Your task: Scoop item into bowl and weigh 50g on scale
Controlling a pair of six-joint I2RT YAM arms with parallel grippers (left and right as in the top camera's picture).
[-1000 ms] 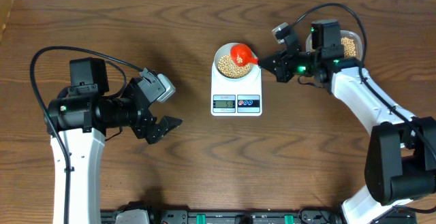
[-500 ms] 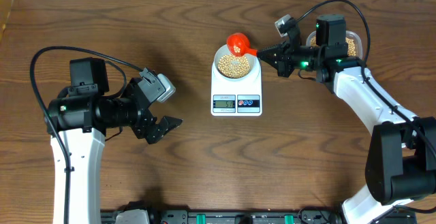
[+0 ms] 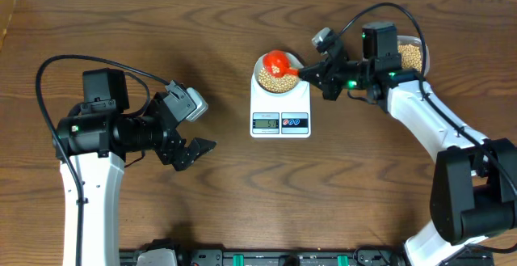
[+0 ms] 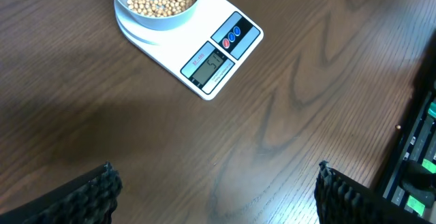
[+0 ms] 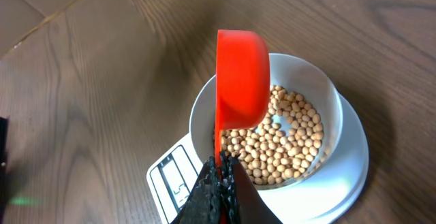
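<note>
Dark wooden bench (image 3: 242, 193): the bowl (image 5: 332, 105) sits on the scale (image 3: 280, 105), already holding many beans (image 5: 286, 142). Right end effector (image 3: 306, 73) pinches a red scoop (image 5: 242, 74) tipped over it. Left end effector (image 3: 198, 127) is spread and idle. Probably only fine adjustment to the target weight remains.

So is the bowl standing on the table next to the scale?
No, the bowl rests on top of the scale, on its round platform.

A dark wooden table (image 3: 242, 193) with strong grain is seen in every view. A red round scoop (image 5: 240, 81) is tipped on its side above the table's far middle. A clear plastic tub (image 3: 426, 49) is set at the far right, partly hidden. A black rail with green connectors (image 3: 266, 259) is mounted along the near edge.
</note>
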